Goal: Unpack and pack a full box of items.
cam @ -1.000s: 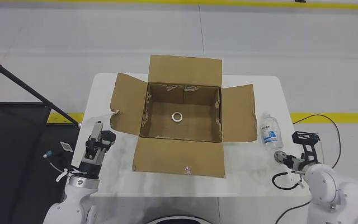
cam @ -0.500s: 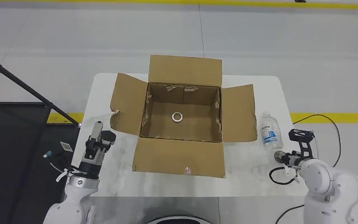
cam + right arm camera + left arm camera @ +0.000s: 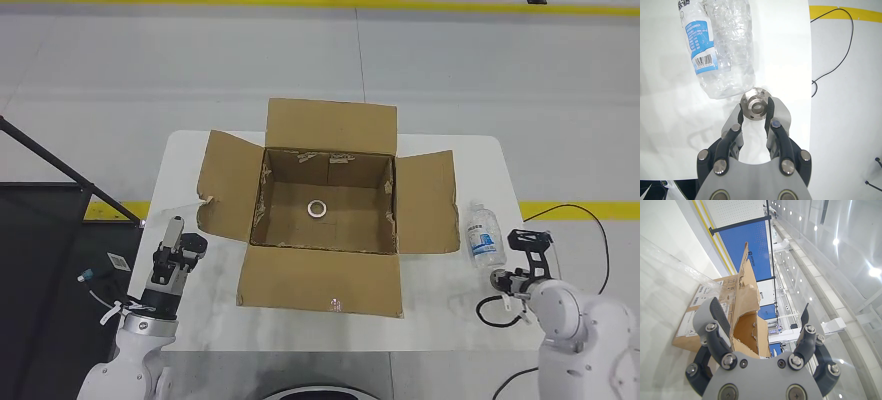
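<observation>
Lying flat on table (image 3: pixel 450 310), R of open box (image 3: pixel 325 280) w/ tape roll (image 3: pixel 317 209) inside: bottle (image 3: pixel 723 47). Part open around metal flange (image 3: pixel 745 98) w/ right gripper (image 3: pixel 755 106), just beside bottle base. Left gripper (image 3: pixel 761 309) spread wide by box flap. Crept closer to bottle vs 1 s ago.

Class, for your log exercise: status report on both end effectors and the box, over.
Status: left end effector open near box flap; right end effector part open around flange. A bottle close beside it. One ring in box.

A white table (image 3: pixel 440 305) stands on a grey floor (image 3: pixel 100 80) with yellow lines (image 3: pixel 585 209), under ceiling lights (image 3: pixel 835 240).
</observation>
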Tool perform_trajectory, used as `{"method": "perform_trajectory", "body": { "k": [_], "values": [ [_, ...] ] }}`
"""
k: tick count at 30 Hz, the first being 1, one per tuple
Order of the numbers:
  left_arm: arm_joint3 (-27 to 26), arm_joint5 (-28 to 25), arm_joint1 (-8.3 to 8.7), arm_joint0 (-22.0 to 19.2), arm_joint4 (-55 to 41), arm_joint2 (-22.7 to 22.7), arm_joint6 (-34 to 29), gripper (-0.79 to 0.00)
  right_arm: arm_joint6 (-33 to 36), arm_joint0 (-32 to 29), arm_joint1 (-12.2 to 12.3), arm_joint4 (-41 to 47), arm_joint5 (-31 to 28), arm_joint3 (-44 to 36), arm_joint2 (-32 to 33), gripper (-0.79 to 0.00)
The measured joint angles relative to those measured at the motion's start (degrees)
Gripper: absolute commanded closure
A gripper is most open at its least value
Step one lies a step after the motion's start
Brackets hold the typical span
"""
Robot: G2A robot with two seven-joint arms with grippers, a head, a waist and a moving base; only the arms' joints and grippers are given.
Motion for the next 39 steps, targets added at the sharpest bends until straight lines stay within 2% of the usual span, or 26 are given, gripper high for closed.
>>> {"method": "perform_trajectory", "body": {
  "k": [8,19,24,33,39],
  "values": [
    [0.0,0.0,0.0,0.0,0.0,0.0,0.0,-0.785,0.1,0.5,0.5,-0.1,0.0,1.2,-0.6,-0.299],
    [0.0,0.0,0.0,0.0,0.0,0.0,0.0,-0.785,0.3,0.7,1.0,-0.3,0.3,1.8,-1.9,-0.209],
    [0.0,0.0,0.0,0.0,0.0,0.0,0.0,-0.785,0.4,0.8,1.2,-0.3,0.3,1.9,-2.0,0.0],
    [0.0,0.0,0.0,0.0,0.0,0.0,0.0,-0.785,-1.5,-0.4,1.6,0.7,2.1,-1.1,-0.5,0.0],
    [0.0,0.0,0.0,0.0,0.0,0.0,0.0,-0.785,-4.4,-2.6,1.8,2.6,4.3,-8.4,2.5,0.0]
  ]
}}
